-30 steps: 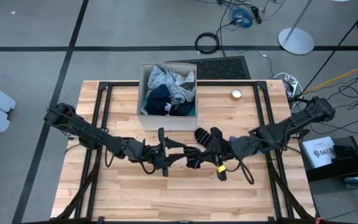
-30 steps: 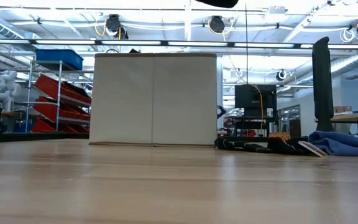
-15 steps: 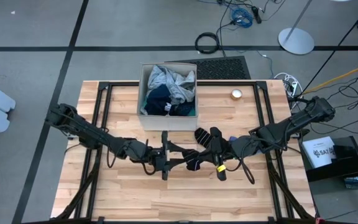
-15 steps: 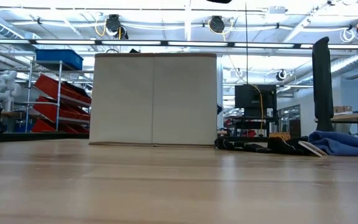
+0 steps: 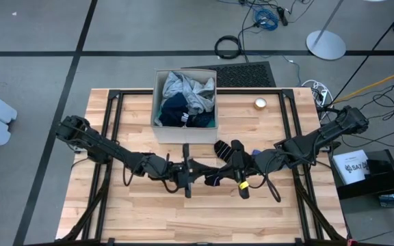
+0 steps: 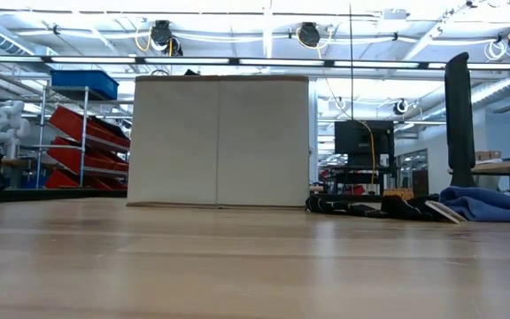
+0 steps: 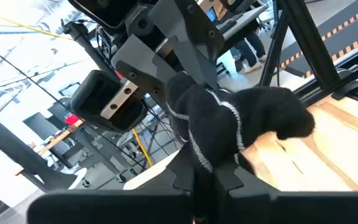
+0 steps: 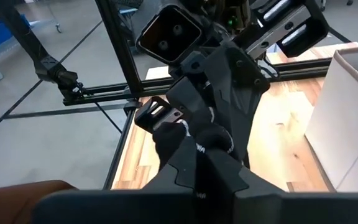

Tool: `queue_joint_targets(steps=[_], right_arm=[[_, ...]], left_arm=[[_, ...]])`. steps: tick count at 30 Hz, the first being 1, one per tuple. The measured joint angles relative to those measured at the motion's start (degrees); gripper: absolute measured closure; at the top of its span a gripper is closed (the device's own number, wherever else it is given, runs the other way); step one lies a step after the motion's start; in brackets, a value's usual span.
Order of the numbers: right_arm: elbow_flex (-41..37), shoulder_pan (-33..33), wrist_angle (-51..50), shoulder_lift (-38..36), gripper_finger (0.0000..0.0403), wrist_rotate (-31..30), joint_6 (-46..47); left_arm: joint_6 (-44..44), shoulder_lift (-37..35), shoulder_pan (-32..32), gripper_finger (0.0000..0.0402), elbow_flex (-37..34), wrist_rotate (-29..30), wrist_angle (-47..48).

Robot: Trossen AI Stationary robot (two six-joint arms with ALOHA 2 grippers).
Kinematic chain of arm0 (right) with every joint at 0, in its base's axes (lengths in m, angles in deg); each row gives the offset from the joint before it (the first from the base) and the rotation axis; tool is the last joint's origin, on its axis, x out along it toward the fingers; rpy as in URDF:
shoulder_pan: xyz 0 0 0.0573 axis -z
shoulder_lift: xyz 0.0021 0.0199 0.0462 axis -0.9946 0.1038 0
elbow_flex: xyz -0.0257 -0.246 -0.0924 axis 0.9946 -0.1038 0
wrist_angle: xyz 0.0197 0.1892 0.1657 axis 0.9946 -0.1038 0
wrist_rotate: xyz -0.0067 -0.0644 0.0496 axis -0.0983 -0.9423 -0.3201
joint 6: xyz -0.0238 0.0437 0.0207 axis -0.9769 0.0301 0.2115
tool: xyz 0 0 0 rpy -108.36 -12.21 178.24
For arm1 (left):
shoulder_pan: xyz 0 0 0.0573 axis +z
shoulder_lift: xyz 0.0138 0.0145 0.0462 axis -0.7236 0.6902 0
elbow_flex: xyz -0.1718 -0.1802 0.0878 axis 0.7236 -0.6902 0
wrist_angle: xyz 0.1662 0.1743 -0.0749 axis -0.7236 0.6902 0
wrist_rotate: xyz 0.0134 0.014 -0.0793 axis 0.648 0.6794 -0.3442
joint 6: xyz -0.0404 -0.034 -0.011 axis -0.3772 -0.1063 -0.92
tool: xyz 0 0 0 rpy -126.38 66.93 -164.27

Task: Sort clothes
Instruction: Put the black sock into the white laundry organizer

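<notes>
You've got the bench [image 5: 142, 225] with the box [image 5: 157, 109] at its far edge, middle. The box holds a grey garment [image 5: 187, 87] on top of a navy one [image 5: 176, 109], with a bit of turquoise [image 5: 213, 121] showing at its near right corner. In the low view the box [image 6: 220, 142] stands upright, with dark socks [image 6: 361, 207] and a blue cloth [image 6: 494, 204] lying on the bench to its right.

Both arms reach in from the side edges and meet mid-bench, just in front of the box.

Left gripper [image 5: 195, 171] is clenched on one end of a black sock [image 5: 213, 179]. The left wrist view confirms it: its fingers [image 7: 229, 180] are pinched on the sock [image 7: 229, 124], which bunches up just above them.

Right gripper [image 5: 226, 171] is clenched on the other end of the same sock. In the right wrist view its fingers [image 8: 219, 171] pinch the fabric [image 8: 185, 146], with the left gripper [image 8: 225, 84] right behind it, touching the cloth.

So the sock is held between both grippers, well above the bench. A second striped sock [image 5: 223, 150] lies just behind the right gripper, between it and the box.

A small brass-coloured disc [image 5: 260, 104] sits near the far edge, right of the box, well apart from the grippers.
</notes>
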Motion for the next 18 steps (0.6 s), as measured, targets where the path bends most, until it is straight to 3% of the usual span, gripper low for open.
queue_joint_targets(steps=[8,13,18], right_arm=[[0.00,0.00,-2.08,-1.17,0.0304,1.15,-4.40],[0.49,0.04,-9.68,-5.49,0.0245,0.75,-2.37],[0.55,-1.81,-19.41,-9.73,0.0223,-4.23,3.69]], left_arm=[[0.04,-0.02,-1.15,0.0397,0.00,1.00,0.46],[0.04,-0.83,-2.17,0.0399,0.00,6.17,1.36],[0.10,-2.46,-3.21,0.0400,0.00,14.12,1.51]])
